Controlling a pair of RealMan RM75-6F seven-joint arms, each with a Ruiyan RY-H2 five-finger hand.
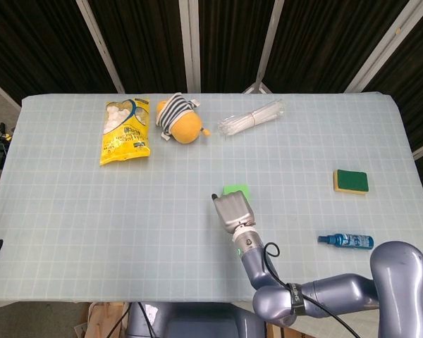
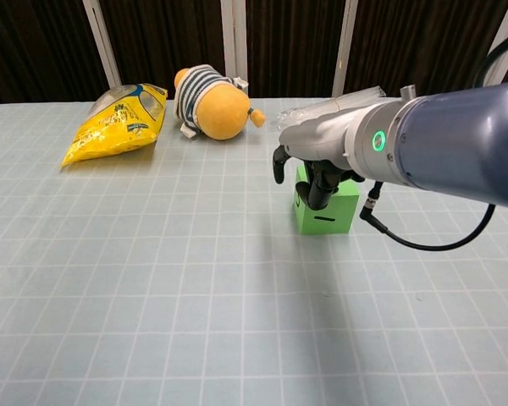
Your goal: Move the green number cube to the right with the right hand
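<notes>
Both views are evenly and brightly lit from above, with no hard-edged shadows. In the chest view, the right hand (image 2: 315, 161) and its forearm (image 2: 440, 139) throw a soft, diffuse shadow onto the table (image 2: 152, 279) toward 6 o'clock. The forearm shell carries a dull highlight along its top and looks slightly soft, being close to the lens. The backdrop beyond the table is nearly black. In the head view, the table's far edge (image 1: 211, 96) bows mildly, a sign of wide-angle distortion. The snack bag (image 1: 125, 129) shows faint glare.
</notes>
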